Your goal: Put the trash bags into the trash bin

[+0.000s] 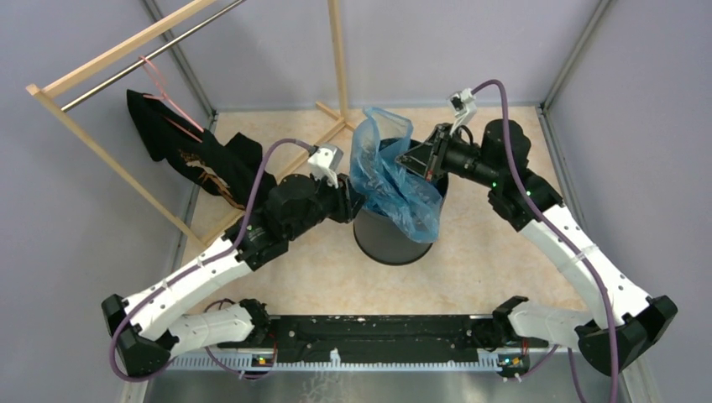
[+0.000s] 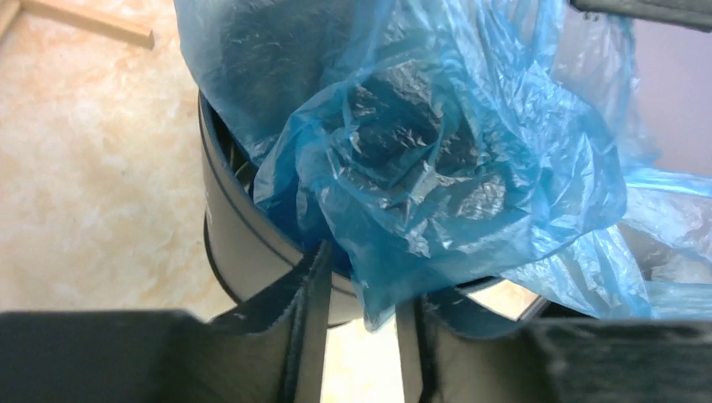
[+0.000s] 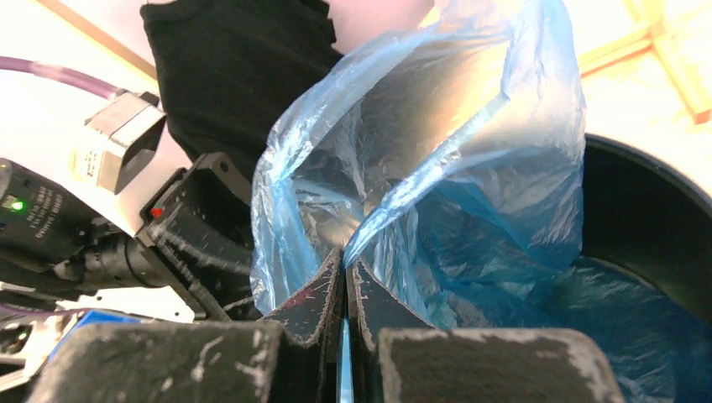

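The light-blue trash bag (image 1: pixel 390 180) is bunched over the mouth of the dark trash bin (image 1: pixel 393 239), partly inside, with one side draped over the front rim. My right gripper (image 1: pixel 417 159) is at the bin's far right rim and is shut on a fold of the bag (image 3: pixel 437 168), with blue film pinched between the jaws (image 3: pixel 346 264). My left gripper (image 1: pixel 348 197) is at the bin's left rim. Its jaws (image 2: pixel 369 285) stand apart, and a corner of the bag (image 2: pixel 437 151) hangs down between them over the bin wall (image 2: pixel 243 243). The bin's inside shows in the right wrist view (image 3: pixel 646 201).
A wooden clothes rack (image 1: pixel 109 50) stands at the back left with a black garment (image 1: pixel 193 155) hanging from it, close behind my left arm. A rack foot (image 1: pixel 332 126) lies near the bin. Grey walls enclose the table.
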Controlling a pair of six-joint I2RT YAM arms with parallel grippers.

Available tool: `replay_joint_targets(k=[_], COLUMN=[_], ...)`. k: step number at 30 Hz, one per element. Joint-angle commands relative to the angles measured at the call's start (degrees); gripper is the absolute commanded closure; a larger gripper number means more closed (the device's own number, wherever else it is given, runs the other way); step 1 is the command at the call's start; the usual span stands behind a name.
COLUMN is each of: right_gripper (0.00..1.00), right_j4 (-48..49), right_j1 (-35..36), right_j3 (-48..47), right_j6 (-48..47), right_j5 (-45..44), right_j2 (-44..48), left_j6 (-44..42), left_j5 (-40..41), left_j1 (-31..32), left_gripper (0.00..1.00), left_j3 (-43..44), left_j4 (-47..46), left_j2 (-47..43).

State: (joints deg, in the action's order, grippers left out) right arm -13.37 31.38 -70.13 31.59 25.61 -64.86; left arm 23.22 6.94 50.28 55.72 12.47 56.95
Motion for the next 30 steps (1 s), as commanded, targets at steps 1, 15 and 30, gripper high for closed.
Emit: replay_joint_targets(k=[1,15,30], right_gripper=[1.0,1.0,1.0], right_j4=[2.5,4.8,1.3], right_j1=[0.1,0.1,0.1], right_j3=[-1.3,0.1,-1.4], right_j6=[-1.9,-3.6,-6.1], right_j5=[-4.7,-2.8,-5.7], right_j2=[3.1,4.2,5.7], left_j6=[0.2,-1.9,-7.5], left_j5=[0.2,-2.5,21.4], left_j1=[-0.2,-0.1,5.6], left_gripper=[0.47,0.2,0.22], left_j3=[8.9,35.0,54.9], left_j4=[11.0,21.1,28.3], left_j2=[0.2,6.9,26.1])
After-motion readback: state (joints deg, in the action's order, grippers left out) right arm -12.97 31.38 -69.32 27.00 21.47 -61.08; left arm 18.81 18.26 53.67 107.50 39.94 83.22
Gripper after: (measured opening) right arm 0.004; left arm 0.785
